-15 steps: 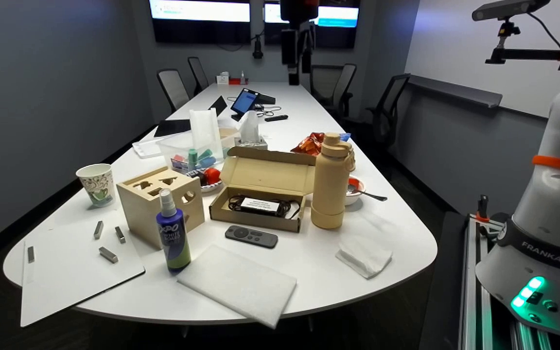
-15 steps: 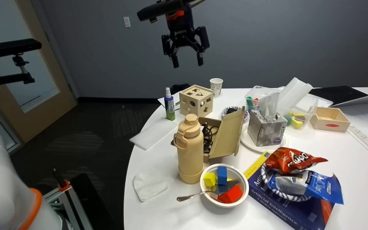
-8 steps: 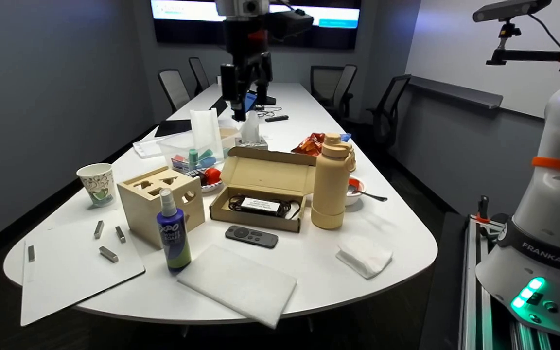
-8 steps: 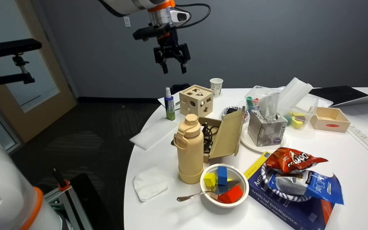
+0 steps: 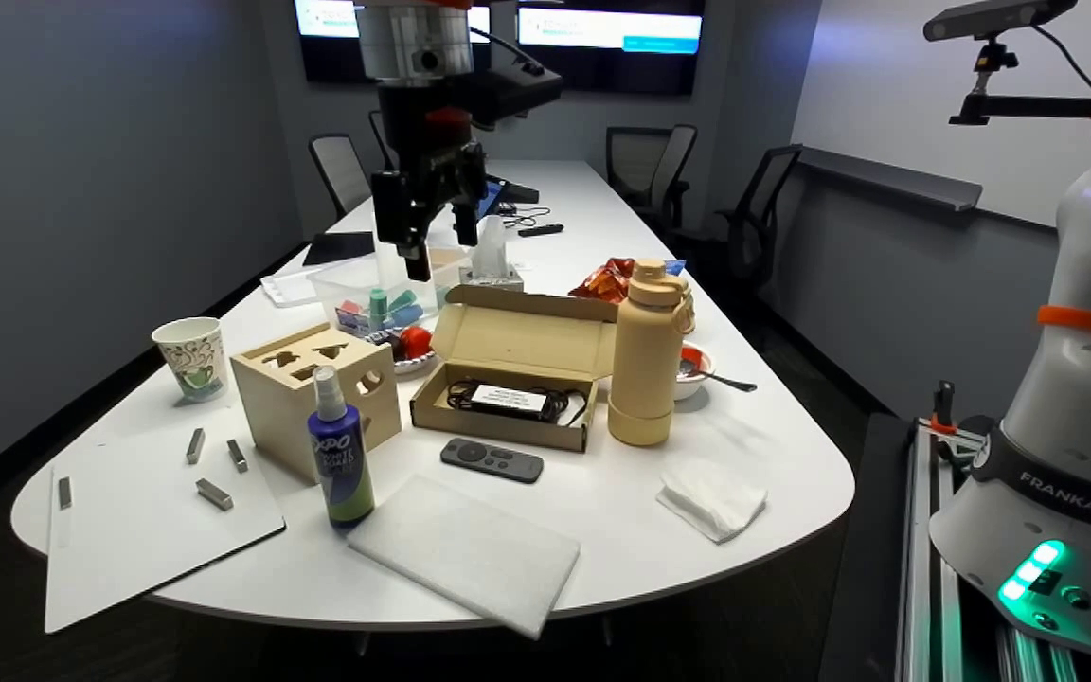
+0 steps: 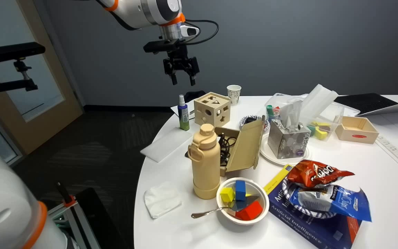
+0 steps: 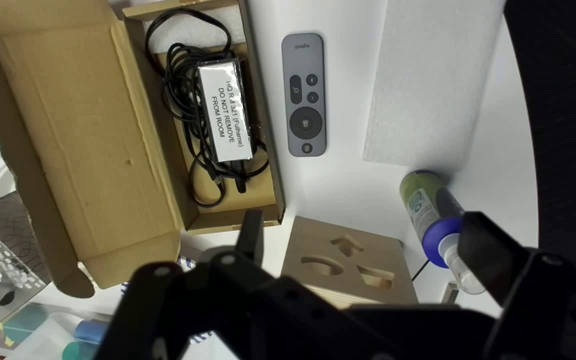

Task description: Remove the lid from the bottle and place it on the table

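The bottle (image 5: 341, 464) is a slim dark blue spray bottle with a green lower part, standing upright on the white table (image 5: 617, 535). Its pale lid (image 5: 328, 393) is on top. The bottle (image 6: 183, 117) and lid (image 6: 181, 100) also show in an exterior view. My gripper (image 6: 183, 81) is open and empty, in the air above the level of the lid. In an exterior view my gripper (image 5: 443, 244) hangs higher than the wooden box. In the wrist view my gripper (image 7: 368, 237) spans the box, and its right finger partly covers the lid (image 7: 460, 262) of the bottle (image 7: 430, 215).
A wooden shape box (image 5: 313, 398) stands close beside the bottle. A white foam sheet (image 5: 470, 549), a remote (image 5: 491, 459) and an open cardboard box (image 5: 498, 417) lie nearby. A tall tan container (image 5: 645, 360), a paper cup (image 5: 190, 358) and a whiteboard sheet (image 5: 148, 530) stand around.
The arm has moved my gripper left and down in both exterior views, toward the side of the bottle and wooden box. The gripper stays open. The objects on the table have not moved.
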You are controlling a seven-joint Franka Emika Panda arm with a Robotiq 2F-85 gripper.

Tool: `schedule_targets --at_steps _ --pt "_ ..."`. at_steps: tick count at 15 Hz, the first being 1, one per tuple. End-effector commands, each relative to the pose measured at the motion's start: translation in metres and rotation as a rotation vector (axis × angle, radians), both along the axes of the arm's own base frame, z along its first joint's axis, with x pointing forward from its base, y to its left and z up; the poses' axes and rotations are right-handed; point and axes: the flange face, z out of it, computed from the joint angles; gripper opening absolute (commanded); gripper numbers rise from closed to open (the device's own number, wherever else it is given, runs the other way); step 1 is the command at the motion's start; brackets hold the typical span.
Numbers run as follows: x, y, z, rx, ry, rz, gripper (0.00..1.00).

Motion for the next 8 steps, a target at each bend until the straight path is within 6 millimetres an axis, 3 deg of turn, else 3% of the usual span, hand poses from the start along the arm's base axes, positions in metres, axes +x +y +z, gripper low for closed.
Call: schedule_targets --at_steps 1,8 --pt "-0.001 0.007 -0.005 0.022 0.002 -0.030 1.00" --pt "-0.002 0.066 -0.048 0.040 -0.012 -0.121 1.00"
